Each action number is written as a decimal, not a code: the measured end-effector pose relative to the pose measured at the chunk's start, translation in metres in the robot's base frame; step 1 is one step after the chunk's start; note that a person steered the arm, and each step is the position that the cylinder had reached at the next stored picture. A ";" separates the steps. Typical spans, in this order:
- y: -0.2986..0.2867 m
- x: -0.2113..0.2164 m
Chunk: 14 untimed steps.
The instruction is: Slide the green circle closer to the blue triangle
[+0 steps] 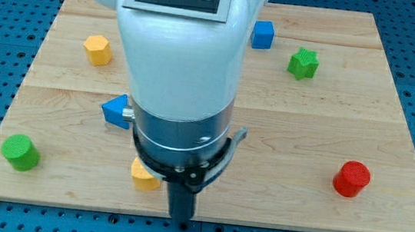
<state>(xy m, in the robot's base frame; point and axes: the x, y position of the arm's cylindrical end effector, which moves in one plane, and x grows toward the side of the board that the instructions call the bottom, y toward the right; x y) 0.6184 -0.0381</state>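
The arm's white body fills the middle of the view, and its dark rod hangs down to the view's bottom edge of the wooden table [334,83], where the tip [180,220] sits just past the board's front rim. The end effector is a plain rod with nothing to open or close, and it holds nothing. The green circle [20,151] stands at the view's lower left, well apart from the tip. The blue triangle [117,111] lies above and to the right of it, partly hidden by the arm. A yellow block [143,175], shape unclear, peeks out just left of the rod. Farther off are a yellow hexagon [98,49], a blue cube [262,34], a green star [303,63] and a red cylinder [351,178].
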 end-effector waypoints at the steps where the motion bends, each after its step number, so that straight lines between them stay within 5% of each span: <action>1: 0.003 -0.022; 4: -0.096 0.000; 6: -0.241 -0.008; 8: -0.189 -0.105; 9: -0.195 -0.114; 11: -0.267 -0.092; 14: -0.232 -0.079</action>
<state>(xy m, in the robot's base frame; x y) 0.5397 -0.2705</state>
